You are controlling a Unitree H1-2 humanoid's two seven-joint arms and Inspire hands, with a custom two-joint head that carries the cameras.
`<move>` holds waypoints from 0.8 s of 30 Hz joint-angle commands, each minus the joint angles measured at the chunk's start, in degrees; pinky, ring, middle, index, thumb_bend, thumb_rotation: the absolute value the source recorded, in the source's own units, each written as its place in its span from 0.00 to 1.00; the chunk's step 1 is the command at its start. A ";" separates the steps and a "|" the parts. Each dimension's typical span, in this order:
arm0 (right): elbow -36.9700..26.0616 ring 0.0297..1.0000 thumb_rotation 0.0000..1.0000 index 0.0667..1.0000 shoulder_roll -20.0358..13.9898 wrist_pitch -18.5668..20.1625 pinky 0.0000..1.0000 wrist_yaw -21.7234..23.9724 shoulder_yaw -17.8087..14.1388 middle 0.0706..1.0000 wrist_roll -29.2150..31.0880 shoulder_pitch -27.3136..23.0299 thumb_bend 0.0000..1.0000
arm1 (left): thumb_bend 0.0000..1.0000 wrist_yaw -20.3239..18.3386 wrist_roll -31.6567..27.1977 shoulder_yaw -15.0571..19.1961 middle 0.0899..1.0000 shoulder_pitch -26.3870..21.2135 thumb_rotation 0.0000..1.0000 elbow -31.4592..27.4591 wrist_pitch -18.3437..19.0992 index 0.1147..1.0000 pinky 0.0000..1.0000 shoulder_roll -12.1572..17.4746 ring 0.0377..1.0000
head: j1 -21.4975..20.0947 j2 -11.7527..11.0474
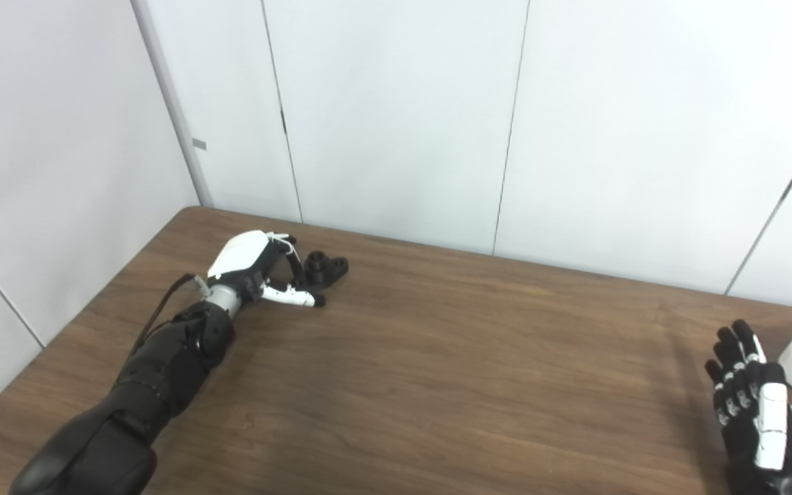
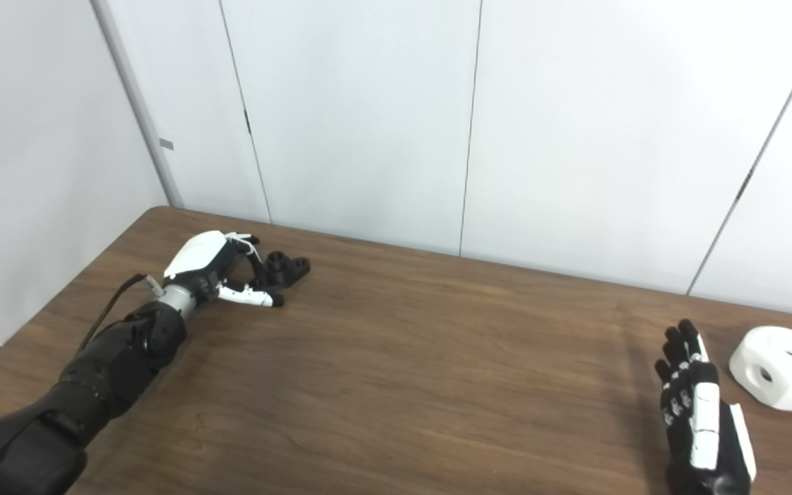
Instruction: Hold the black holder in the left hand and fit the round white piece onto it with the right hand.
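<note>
The black holder (image 1: 325, 267) lies on the brown table (image 1: 437, 371) at the far left, near the back edge. My left hand (image 1: 258, 268) sits right beside it, fingers curled toward it and touching its left side, thumb stretched along the table in front; I cannot tell whether it grips the holder. The round white piece (image 2: 781, 367), with holes in its faces, rests at the far right of the table. My right hand (image 2: 695, 405) stands just left of the piece, open, fingers straight and pointing away, holding nothing.
White wall panels (image 1: 396, 117) rise directly behind the table's back edge. A wide stretch of bare wood lies between the two hands. The table's left edge runs diagonally beside my left arm (image 1: 155, 385).
</note>
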 commanded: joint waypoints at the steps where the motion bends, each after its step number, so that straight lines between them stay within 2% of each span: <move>1: 0.59 1.00 1.00 0.97 0.53 -1.30 1.00 0.12 0.21 0.97 0.06 0.69 0.38 | 1.00 -0.60 1.81 -1.52 0.86 -1.00 0.25 0.77 -0.75 0.80 0.94 -0.77 0.92 | 0.05 0.06; 4: 0.49 1.00 1.00 0.97 0.59 -1.23 1.00 0.11 0.23 0.97 0.09 0.69 0.38 | 1.00 -1.17 1.24 -1.56 0.86 -1.31 0.24 0.94 -0.28 0.80 0.95 -0.98 0.93 | 0.01 0.02; 10: 0.66 1.00 1.00 0.97 0.62 -1.29 1.00 0.28 0.25 0.97 0.33 0.62 0.37 | 1.00 0.04 1.33 -1.77 0.85 -1.81 0.22 2.41 -1.42 0.80 0.94 -1.22 0.92 | -0.13 -0.02; 15: 0.30 1.00 1.00 0.96 0.69 -0.88 1.00 -0.21 0.35 0.97 -0.32 0.72 0.38 | 0.97 2.37 2.74 -3.23 0.83 -2.44 0.13 3.92 -2.07 0.66 0.91 -1.30 0.90 | -0.17 -0.05; 18: 0.13 1.00 1.00 0.97 0.76 -0.98 1.00 -0.24 0.40 0.97 -0.54 0.80 0.39 | 0.94 3.35 3.03 -4.06 0.80 -2.67 0.11 4.61 -3.24 0.59 0.90 -1.29 0.89 | -0.29 -0.11; 24: 0.50 1.00 1.00 0.97 0.67 -1.74 1.00 0.20 0.29 0.97 -0.46 0.65 0.38 | 0.92 4.26 2.63 -4.73 0.77 -2.93 0.06 5.44 -3.89 0.55 0.90 -1.69 0.88 | -0.36 -0.07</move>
